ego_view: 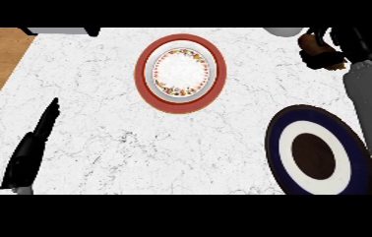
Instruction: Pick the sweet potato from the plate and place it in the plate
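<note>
A brown sweet potato (311,44) is at the far upper right of the head view, with my right hand (335,48) curled round it. It lies over the counter beyond the navy plate. A red-rimmed plate (169,102) with a white, flower-edged centre sits in the upper middle and has nothing on it. At the right edge lies a navy plate (277,147) with a white ring and a dark brown centre, nearer to me than the right hand. My left hand (30,147) rests at the lower left with its fingers straight, holding nothing.
The white marble counter (109,133) gives way to a wooden strip (11,49) at the upper left. A dark object (62,31) lies along the top edge at left. A white rounded object (285,31) sits at the top edge beside the right hand.
</note>
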You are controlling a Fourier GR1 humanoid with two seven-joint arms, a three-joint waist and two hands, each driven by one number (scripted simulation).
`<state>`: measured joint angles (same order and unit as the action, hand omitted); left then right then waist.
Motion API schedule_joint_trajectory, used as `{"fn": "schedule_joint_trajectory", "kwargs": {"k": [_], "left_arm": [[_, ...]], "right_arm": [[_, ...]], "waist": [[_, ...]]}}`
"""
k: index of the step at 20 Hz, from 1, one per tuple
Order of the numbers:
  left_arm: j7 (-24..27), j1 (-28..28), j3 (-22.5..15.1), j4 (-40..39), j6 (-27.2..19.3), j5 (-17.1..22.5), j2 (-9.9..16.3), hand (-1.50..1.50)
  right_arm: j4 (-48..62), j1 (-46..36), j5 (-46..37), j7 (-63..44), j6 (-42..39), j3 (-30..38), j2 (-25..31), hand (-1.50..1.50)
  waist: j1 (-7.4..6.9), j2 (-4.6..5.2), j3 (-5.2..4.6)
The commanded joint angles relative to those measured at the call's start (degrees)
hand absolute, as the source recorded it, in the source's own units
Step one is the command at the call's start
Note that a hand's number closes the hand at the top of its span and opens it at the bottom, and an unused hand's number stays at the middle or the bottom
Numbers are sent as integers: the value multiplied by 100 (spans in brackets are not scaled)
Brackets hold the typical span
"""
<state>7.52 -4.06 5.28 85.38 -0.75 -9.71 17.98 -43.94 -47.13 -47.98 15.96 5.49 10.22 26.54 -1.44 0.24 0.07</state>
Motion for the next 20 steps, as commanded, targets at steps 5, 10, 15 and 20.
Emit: {"fn": "schedule_joint_trajectory", "kwargs": {"k": [5, 10, 15, 20], "left_arm": [[-224, -399, 73, 479, 117, 47, 54, 0], [-105, -45, 181, 81, 80, -5, 8, 0], [-200, 248, 24, -56, -130, -257, -229, 0], [96, 52, 132, -167, 49, -165, -166, 0]], "right_arm": [[-932, -532, 662, 161, -1009, -199, -598, 150], [-1603, -740, 717, -556, -1499, -538, -1021, 150], [-1770, -874, 734, -1257, -1248, -686, -1804, 150], [-911, -1628, 519, -1778, -1170, -827, -2301, 150]], "waist": [[87, -64, -8], [136, -42, -11], [135, -31, -9], [71, -18, -10]]}}
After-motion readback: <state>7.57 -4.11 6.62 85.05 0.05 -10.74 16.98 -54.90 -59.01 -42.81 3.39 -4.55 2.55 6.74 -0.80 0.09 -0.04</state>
